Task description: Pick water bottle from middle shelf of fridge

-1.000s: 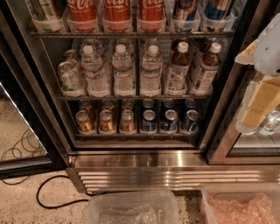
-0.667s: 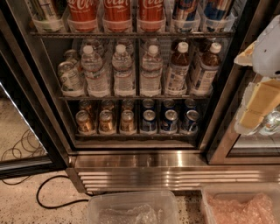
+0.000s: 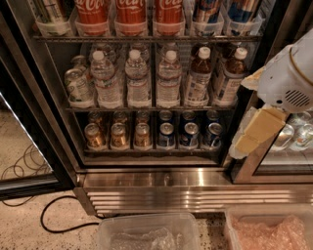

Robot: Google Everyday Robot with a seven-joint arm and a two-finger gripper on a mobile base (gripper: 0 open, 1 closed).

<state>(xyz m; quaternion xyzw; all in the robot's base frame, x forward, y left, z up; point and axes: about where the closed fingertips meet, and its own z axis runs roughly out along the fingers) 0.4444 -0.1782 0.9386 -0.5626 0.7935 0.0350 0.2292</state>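
The fridge (image 3: 55, 114) fills most of the frame, its top cut off so the cola cans (image 3: 131, 12) on the upper rack show only their lower halves. On the middle shelf (image 3: 146, 109), at centre, a water bottle (image 3: 138, 80) stands upright with one like it on either side. More bottles behind them are dim and hard to make out. Two brown bottles (image 3: 198, 78) stand to their right and a can (image 3: 78, 87) leans at the far left. Gold cans (image 3: 117, 136) and blue cans (image 3: 188, 135) fill the rack below.

The gripper (image 3: 252, 134) hangs at the right edge, well apart from the water bottle, under a white housing that is partly cut off. It hides the fridge's right post, and it is wide open.

Two plastic bins (image 3: 146, 229) are cropped at the bottom.
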